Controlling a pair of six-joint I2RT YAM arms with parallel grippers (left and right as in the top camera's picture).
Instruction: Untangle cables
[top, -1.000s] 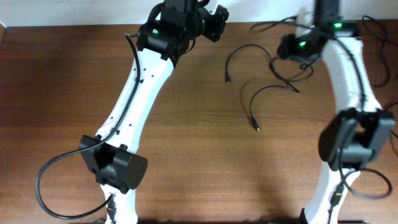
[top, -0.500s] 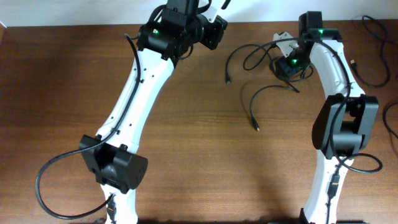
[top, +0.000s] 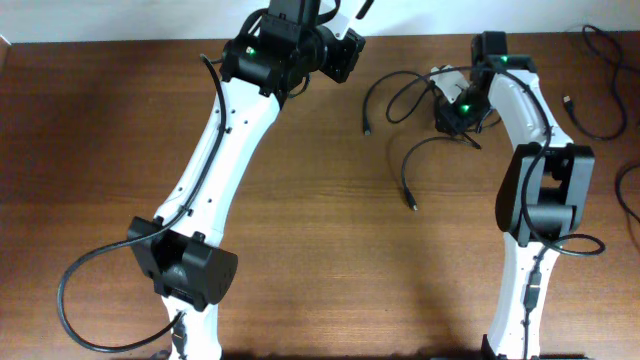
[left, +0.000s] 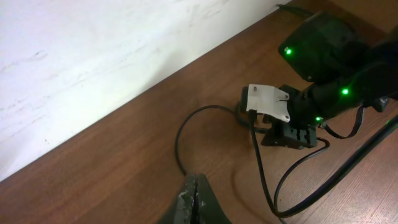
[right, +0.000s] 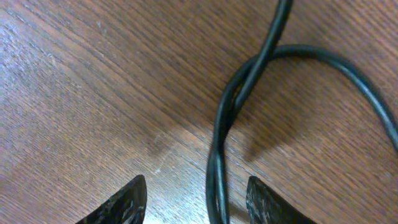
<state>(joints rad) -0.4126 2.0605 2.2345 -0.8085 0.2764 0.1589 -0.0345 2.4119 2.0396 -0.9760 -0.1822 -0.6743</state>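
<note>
Cables (right: 217, 155) lay crossed on the table (top: 300, 220) near its far edge, two strands between the parted jaws of the right gripper (right: 196, 199); a square closure just below the crossing looked best. Left gripper (left: 194, 202) hung shut, empty

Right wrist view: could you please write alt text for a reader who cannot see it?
Thin black cables cross and twist together on a brown wooden table, one strand looping away. They run down between the spread fingertips of the right gripper, not clamped.
</note>
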